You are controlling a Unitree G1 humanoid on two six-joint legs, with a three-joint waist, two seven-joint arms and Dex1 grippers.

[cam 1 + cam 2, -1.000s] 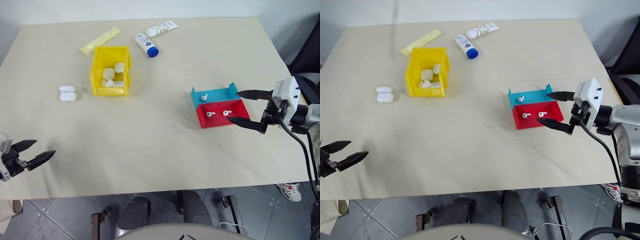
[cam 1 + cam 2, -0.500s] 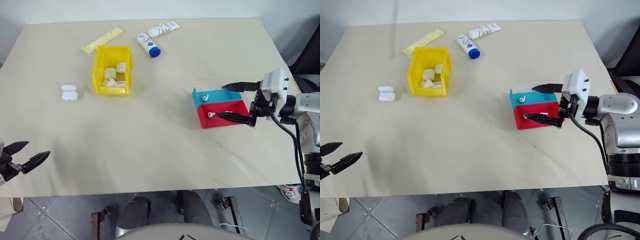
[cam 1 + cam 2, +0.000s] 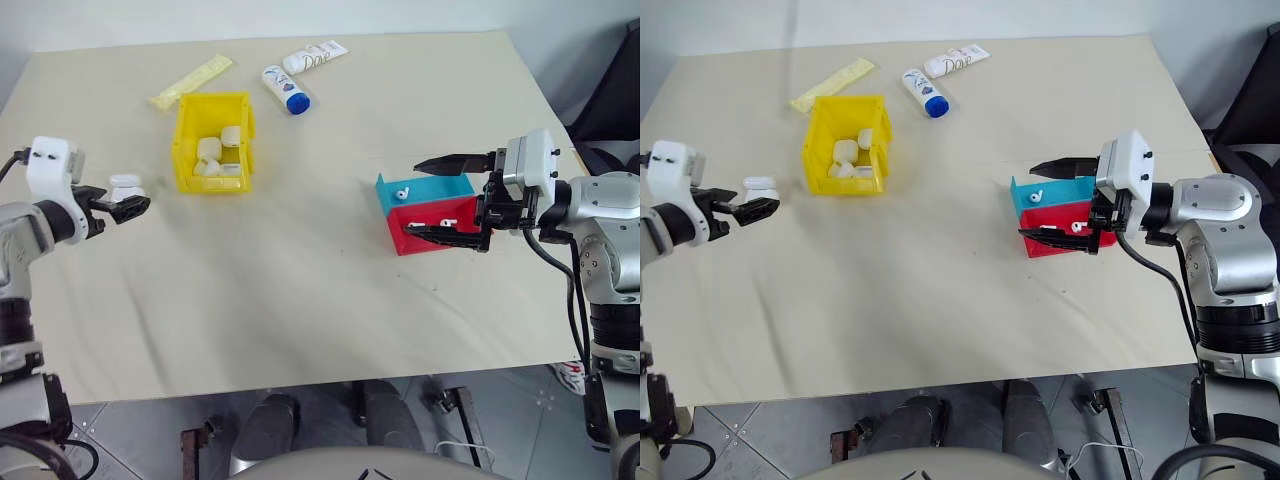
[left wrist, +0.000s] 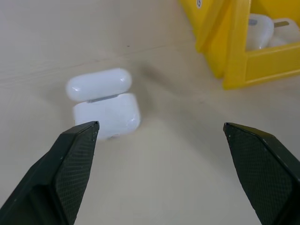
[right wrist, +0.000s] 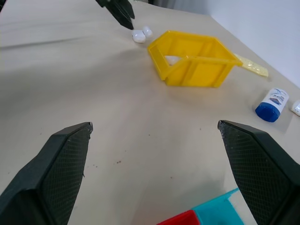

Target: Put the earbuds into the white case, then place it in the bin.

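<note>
Head views: we see the left pincer [image 3: 128, 206] wide open, empty, well above the worktop [image 3: 300, 290], tips still above the white case [image 3: 124, 184]. The case sits on the worktop with its lid flipped open, just left of the bin [image 3: 212, 142]. We can't tell if the tips touch it. The bin holds several white cases. Behind it lie a yellow sachet [image 3: 190, 81] and two white tubes [image 3: 298, 72], one with a blue cap. On the right, the right pincer [image 3: 432, 196] is also wide open and empty, pointing left, one finger above the teal tray [image 3: 425, 187], the other over the red tray [image 3: 432, 222]. One of the earbuds [image 3: 401, 192] lies in the teal tray. We make out at least one more white earbud in the red tray, partly hidden by the lower finger. The two trays touch each other, well apart from the bin.

Left wrist view: we see both fingers [image 4: 70, 164] spread far apart. The open case lies between them, nearer one finger, lid hinged back, on bare worktop. A corner of the yellow bin is beside it, white cases inside.

Right wrist view: we see the fingers [image 5: 61, 159] spread wide, nothing between them. Edges of the red and teal trays sit low between the tips. Across the worktop are the bin, the blue-capped tube, the sachet and the left pincer's tip above the case.
</note>
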